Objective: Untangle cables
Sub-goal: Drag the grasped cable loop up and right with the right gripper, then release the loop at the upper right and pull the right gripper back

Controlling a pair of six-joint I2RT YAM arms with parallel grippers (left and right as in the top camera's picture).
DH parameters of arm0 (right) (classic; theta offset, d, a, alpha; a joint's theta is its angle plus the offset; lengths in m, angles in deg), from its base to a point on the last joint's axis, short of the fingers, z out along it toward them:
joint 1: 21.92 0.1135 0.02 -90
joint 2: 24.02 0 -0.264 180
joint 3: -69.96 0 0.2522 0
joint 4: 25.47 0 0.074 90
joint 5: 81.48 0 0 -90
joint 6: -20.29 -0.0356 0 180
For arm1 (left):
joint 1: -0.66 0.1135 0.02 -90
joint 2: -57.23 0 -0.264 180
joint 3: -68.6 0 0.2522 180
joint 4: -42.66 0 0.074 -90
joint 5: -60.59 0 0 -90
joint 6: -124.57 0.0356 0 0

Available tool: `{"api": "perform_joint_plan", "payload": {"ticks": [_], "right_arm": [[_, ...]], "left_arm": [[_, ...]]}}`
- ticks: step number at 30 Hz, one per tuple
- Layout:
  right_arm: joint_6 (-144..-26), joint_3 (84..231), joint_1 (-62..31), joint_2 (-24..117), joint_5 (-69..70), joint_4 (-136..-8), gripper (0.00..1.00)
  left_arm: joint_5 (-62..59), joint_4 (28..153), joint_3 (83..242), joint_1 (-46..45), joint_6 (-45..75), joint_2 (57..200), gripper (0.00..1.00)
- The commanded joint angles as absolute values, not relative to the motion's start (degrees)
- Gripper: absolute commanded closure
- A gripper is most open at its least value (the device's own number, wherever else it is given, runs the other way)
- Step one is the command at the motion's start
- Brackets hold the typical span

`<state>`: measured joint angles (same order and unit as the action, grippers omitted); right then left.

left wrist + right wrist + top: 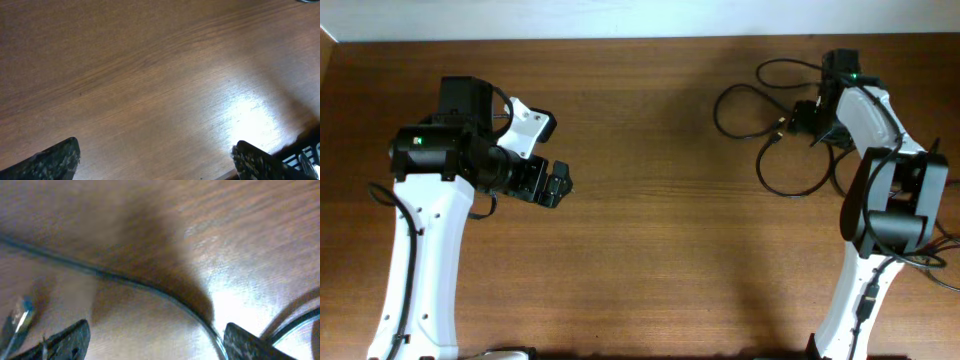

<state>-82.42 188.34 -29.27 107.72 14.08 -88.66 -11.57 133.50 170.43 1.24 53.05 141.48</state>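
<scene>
Thin black cables (760, 110) lie in loose loops at the far right of the wooden table, with a small metal-tipped plug (773, 131) among them. My right gripper (807, 117) is open, low over these loops. In the right wrist view a cable (150, 287) curves across the wood between the open fingers (156, 340), and a metal plug end (20, 316) shows at the lower left. My left gripper (557, 184) is open and empty over bare table at the left; its wrist view shows only wood between the fingertips (155, 160).
The thicker black cables of the right arm (930, 262) hang at the right edge. The table's far edge (620, 38) runs along the top. The white arm bases stand at the front left and front right.
</scene>
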Motion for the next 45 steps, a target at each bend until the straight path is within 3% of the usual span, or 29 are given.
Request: {"api": "perform_joint_plan", "payload": {"ticks": [1,10,25,29,35,45], "right_arm": [[-79.06,195.31,-28.95,105.95,10.39,-93.53,0.15],[-76.04,201.91,-27.70,99.68,10.19,-116.31,0.13],[-81.39,199.66,-21.52,93.03,10.23,-133.73,0.13],[-81.83,189.43,-19.50,87.87,10.23,-128.44,0.14],[-86.95,157.54,-18.56,69.69,9.14,-106.10,0.13],[-89.77,141.76,-18.56,69.14,11.87,-89.53,0.17]], "left_arm": [[-10.73,133.48,170.23,1.57,53.94,141.76,0.01],[-10.73,133.48,170.23,1.57,53.94,141.76,0.01],[-10.73,133.48,170.23,1.57,53.94,141.76,0.01],[-10.73,133.48,170.23,1.57,53.94,141.76,0.01],[-10.73,133.45,170.23,1.57,53.94,141.76,0.01],[-10.73,133.48,170.23,1.57,53.94,141.76,0.01]]}}
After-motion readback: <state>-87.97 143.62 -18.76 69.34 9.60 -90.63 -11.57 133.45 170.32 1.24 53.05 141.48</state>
